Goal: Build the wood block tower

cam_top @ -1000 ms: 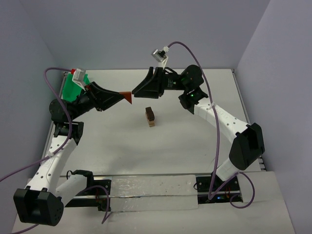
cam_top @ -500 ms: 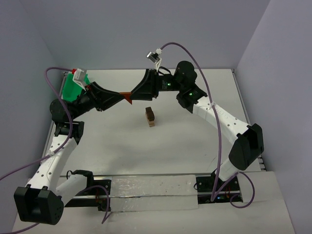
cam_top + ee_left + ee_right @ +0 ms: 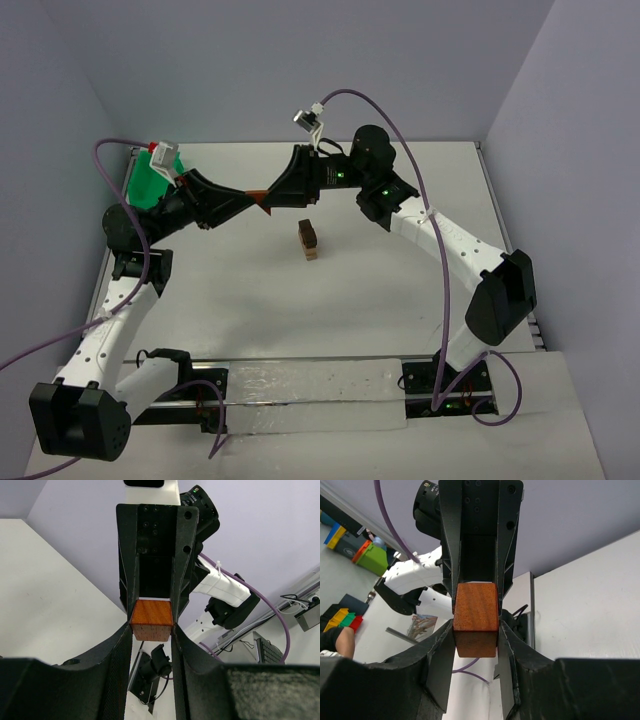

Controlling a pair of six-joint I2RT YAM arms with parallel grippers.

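A reddish-brown block (image 3: 263,198) hangs in the air above the table, gripped from both sides. My left gripper (image 3: 256,197) is shut on it from the left; in the left wrist view the block (image 3: 151,625) sits clamped at the fingertips. My right gripper (image 3: 273,196) is shut on the same block from the right, and in the right wrist view the block (image 3: 475,617) fills the gap between the fingers. A small tower (image 3: 309,240), a dark brown block on a light tan one, stands on the table below and to the right.
A bright green tray (image 3: 150,182) lies at the back left, behind the left arm. The table's back wall is close behind both grippers. A metal rail (image 3: 300,375) runs along the near edge between the arm bases.
My right gripper has moved left to meet the left gripper and closed on the reddish-brown block. The left arm and the small tower have stayed still.
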